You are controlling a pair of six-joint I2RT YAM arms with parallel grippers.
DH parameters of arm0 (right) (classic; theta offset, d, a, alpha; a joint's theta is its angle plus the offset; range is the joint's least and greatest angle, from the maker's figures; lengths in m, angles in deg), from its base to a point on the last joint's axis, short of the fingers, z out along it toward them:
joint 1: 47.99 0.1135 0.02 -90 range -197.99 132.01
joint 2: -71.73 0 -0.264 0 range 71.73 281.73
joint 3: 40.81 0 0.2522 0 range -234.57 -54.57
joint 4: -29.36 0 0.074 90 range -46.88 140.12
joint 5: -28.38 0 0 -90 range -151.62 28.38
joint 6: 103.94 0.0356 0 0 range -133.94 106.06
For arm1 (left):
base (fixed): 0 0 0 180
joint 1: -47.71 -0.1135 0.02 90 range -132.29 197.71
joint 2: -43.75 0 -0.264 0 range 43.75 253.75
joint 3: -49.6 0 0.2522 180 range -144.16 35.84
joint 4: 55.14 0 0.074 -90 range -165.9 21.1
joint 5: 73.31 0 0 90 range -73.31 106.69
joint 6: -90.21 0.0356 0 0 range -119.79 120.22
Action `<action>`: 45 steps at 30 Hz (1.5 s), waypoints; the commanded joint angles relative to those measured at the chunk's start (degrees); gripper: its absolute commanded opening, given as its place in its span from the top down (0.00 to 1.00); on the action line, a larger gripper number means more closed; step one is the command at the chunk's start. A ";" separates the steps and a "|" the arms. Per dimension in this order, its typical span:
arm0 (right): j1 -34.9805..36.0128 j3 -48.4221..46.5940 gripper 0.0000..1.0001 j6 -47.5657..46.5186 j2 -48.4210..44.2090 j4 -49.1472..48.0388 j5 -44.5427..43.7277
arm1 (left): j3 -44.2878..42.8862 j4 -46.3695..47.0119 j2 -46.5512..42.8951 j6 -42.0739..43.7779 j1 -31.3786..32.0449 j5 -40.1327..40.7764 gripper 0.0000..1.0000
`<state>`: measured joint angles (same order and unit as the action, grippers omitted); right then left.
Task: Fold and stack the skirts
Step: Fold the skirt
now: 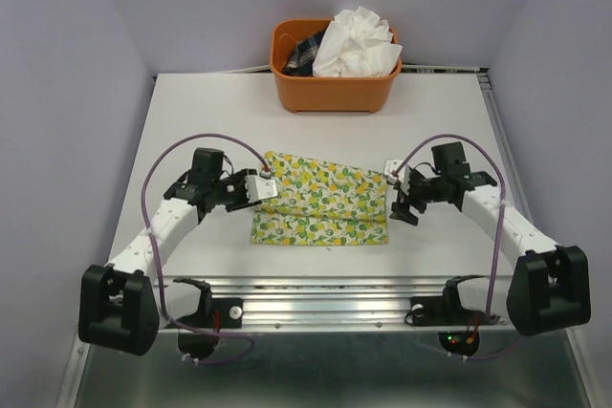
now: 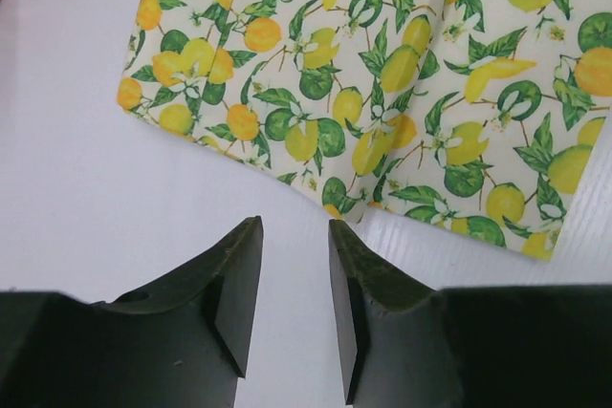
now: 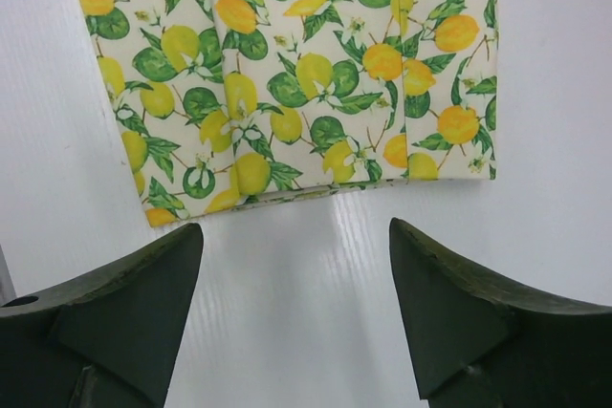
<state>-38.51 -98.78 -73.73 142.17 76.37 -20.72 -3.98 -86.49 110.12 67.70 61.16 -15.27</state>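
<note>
The lemon-print skirt (image 1: 320, 200) lies folded flat on the white table (image 1: 191, 121), between my two grippers. It fills the top of the left wrist view (image 2: 382, 74) and of the right wrist view (image 3: 287, 74). My left gripper (image 1: 271, 188) is just off its left edge, open a narrow gap and empty over bare table (image 2: 295, 226). My right gripper (image 1: 400, 200) is just off its right edge, open wide and empty (image 3: 296, 236). The plain white crinkly skirt (image 1: 357, 42) is bunched in the orange basket (image 1: 330, 93) at the back.
A dark plaid cloth (image 1: 304, 53) also lies in the basket, left of the white skirt. A metal rail (image 1: 325, 289) runs along the table's near edge. Grey walls close in left, right and behind.
</note>
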 commanded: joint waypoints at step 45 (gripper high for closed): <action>18.74 -5.45 0.99 12.50 7.35 -9.35 -23.06 | -16.26 -11.76 15.20 -7.54 10.10 11.48 1.00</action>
<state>-20.15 -100.75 -61.25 153.40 68.20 -41.61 -16.43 -94.16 129.94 62.74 71.24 -3.75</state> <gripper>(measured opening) 0.022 0.048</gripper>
